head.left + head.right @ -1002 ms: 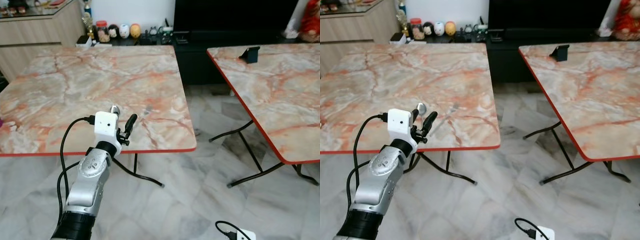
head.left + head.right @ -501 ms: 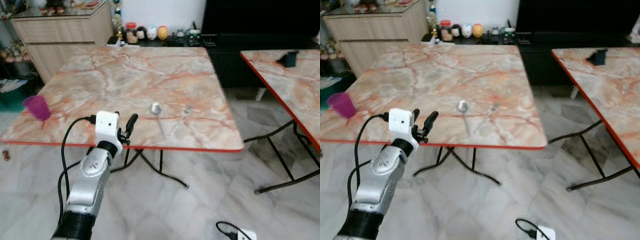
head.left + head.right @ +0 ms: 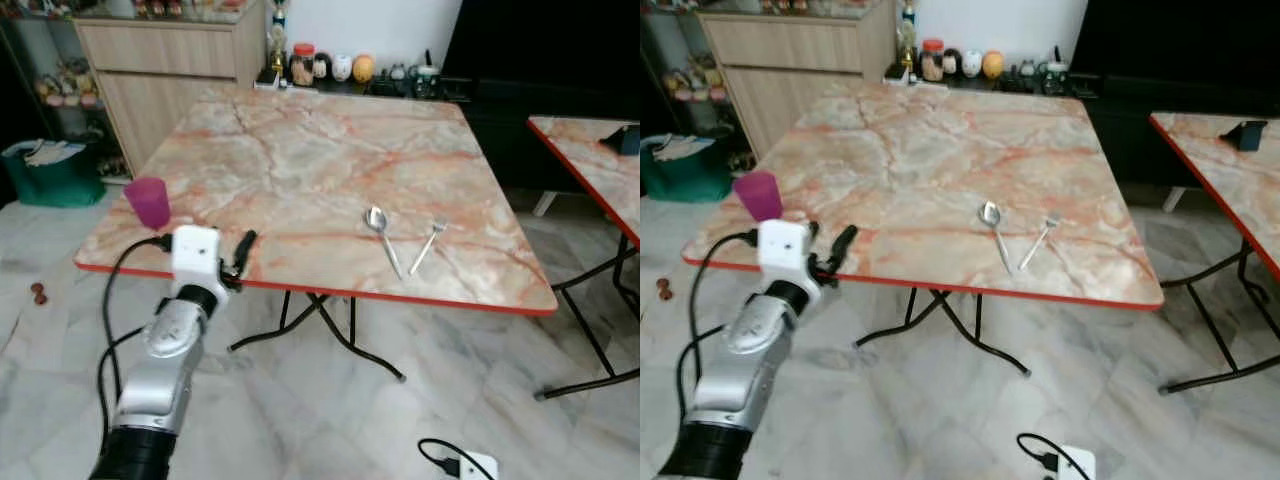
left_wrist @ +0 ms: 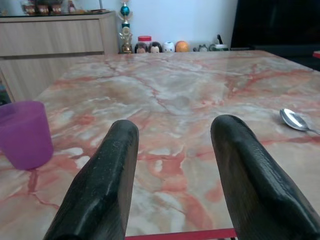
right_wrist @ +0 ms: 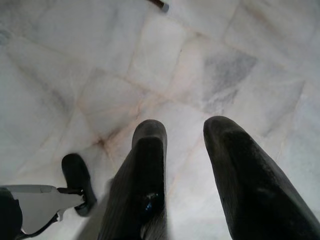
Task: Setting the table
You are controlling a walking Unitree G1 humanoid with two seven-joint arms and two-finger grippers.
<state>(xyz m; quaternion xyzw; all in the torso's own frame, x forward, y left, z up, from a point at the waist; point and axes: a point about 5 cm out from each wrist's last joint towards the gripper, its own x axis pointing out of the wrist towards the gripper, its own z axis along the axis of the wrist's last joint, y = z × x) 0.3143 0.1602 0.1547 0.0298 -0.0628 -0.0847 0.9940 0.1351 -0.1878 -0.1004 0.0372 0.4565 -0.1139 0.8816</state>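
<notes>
Silver, ribbed left arm point(image 3: 165, 355) ending in a dark cuff near the camera. White boxy wrist block point(image 3: 195, 252) with a black cable point(image 3: 108, 305) looping off it. Two long, black, rounded fingers point(image 4: 107, 185), matte and slightly textured.

Even, soft daylight w/ no harsh shadows; worktop point(image 3: 300, 170) showed slight sheen. Head views were a bit blurred. Left claw point(image 4: 175, 150) fingers close-up, soft focus.
</notes>
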